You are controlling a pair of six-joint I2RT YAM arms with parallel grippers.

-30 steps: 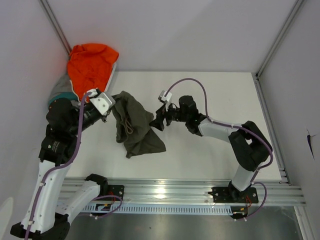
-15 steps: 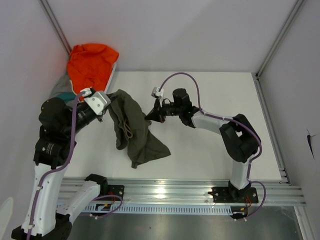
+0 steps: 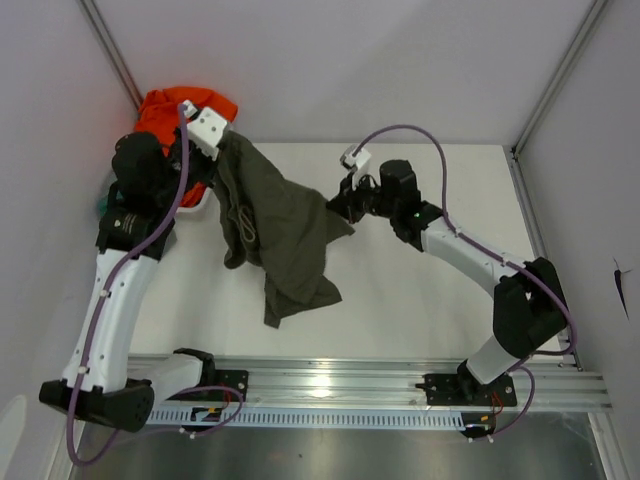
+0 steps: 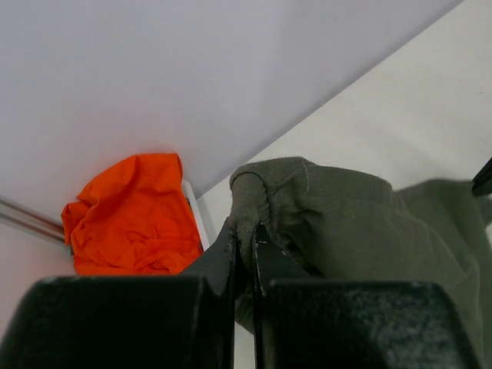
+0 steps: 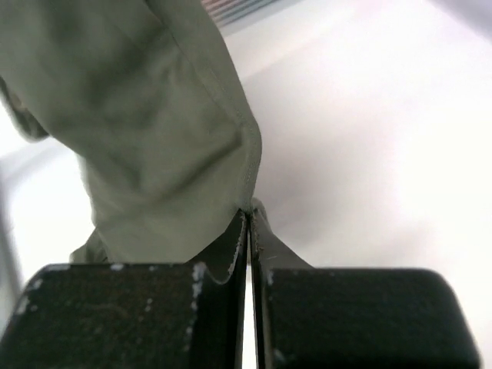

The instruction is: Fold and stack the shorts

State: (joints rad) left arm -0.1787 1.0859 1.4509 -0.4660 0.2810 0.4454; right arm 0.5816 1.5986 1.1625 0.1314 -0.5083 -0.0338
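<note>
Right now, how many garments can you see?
2: the olive shorts, stretched between the left gripper and right gripper; the orange garment, far-left corner. More may hide behind the left arm.

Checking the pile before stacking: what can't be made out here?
Top view: left arm hides part of the orange garment and anything beneath it.
Left wrist view: left gripper blocks the green shorts lower down.
Right wrist view: right gripper hides the pinched hem; table blurred.
</note>
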